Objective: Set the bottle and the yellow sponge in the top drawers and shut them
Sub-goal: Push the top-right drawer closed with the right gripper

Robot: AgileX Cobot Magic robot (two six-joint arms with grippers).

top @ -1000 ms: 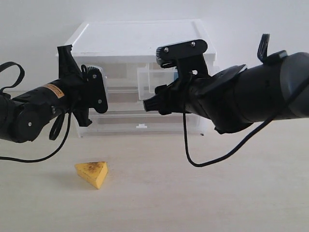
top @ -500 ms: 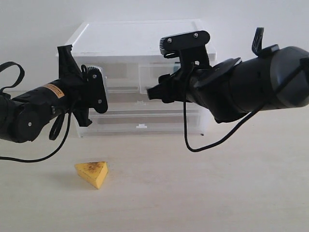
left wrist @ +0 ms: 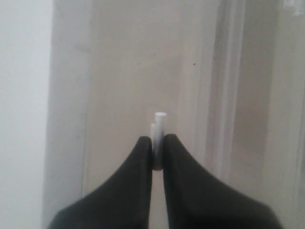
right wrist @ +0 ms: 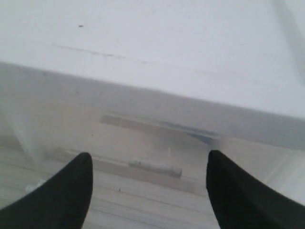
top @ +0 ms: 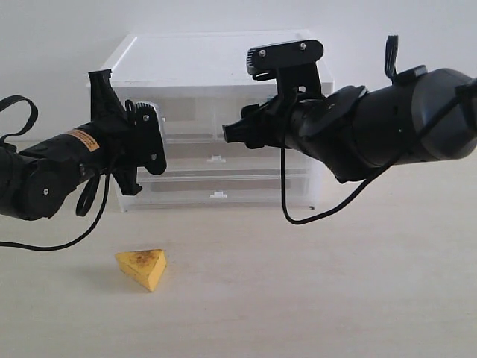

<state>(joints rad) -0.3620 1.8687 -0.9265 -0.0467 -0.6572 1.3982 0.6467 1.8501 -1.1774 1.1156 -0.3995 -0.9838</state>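
Observation:
The yellow sponge [top: 141,268] lies on the table at the front left, away from both arms. My left gripper [left wrist: 158,141] is shut on the small white tab handle [left wrist: 159,121] of the left top drawer [top: 186,112]. My right gripper [right wrist: 148,162] stands open just in front of the right top drawer [top: 232,110], with that drawer's white handle [right wrist: 155,167] between its fingers and untouched. This drawer sits flush in the cabinet. The bottle is hidden in the exterior view; a faint bluish patch [right wrist: 190,131] shows through the drawer front.
The white-topped clear plastic cabinet [top: 216,56] stands at the back of the table, against the wall. Below the top drawers are two wide drawers, each with a white handle [top: 216,159]. The right arm's cable [top: 298,216] hangs down toward the table.
The right top drawer stood pulled out and is now pushed in flush. My right gripper rose and moved toward the cabinet. The left arm and the sponge stayed put.

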